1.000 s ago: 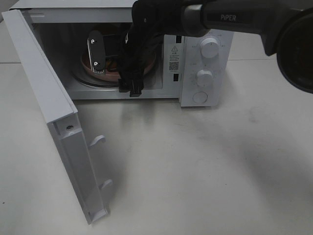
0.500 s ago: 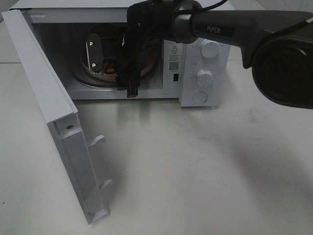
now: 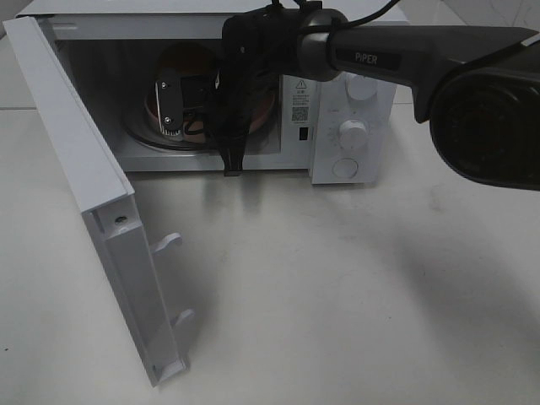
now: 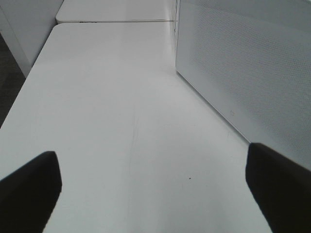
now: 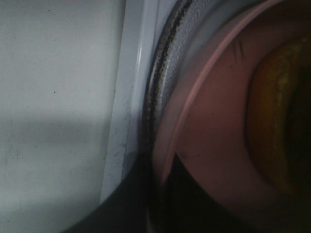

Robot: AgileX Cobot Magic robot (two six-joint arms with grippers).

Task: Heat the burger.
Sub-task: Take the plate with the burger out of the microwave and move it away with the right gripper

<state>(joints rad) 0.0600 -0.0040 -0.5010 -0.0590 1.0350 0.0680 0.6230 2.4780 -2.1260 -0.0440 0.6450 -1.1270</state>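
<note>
White microwave (image 3: 346,93) on a pale table (image 3: 337,278), its door (image 3: 93,202) swung fully open toward the left of the high view, with two latch hooks (image 3: 173,278) projecting from the door's inner edge. Inside the cavity, a shallow pink plate (image 3: 257,114) rests on the glass turntable (image 3: 160,142), and the burger (image 3: 187,61) sits on that plate; only its golden-brown top bun shows above the arm in the high view, while the right wrist view gives a close, dim sight of the plate's rim (image 5: 194,97) lying over the turntable's edge (image 5: 158,82) and a yellow-brown side of the burger (image 5: 272,111). The right arm (image 3: 396,55) reaches in from the right across the control panel, with its two dials (image 3: 353,131) and round button (image 3: 344,169), and its wrist hangs in the open doorway. The right pincer (image 3: 181,105) is inside the cavity in front of the burger; one light-tipped finger (image 3: 169,105) is visible, the other is hidden by the wrist, so whether the jaws are apart or gripping cannot be told. The left pincer (image 4: 155,187) hovers over bare table beside the microwave's perforated side wall (image 4: 243,73), its dark fingertips (image 4: 29,189) spread wide with nothing between them.
</note>
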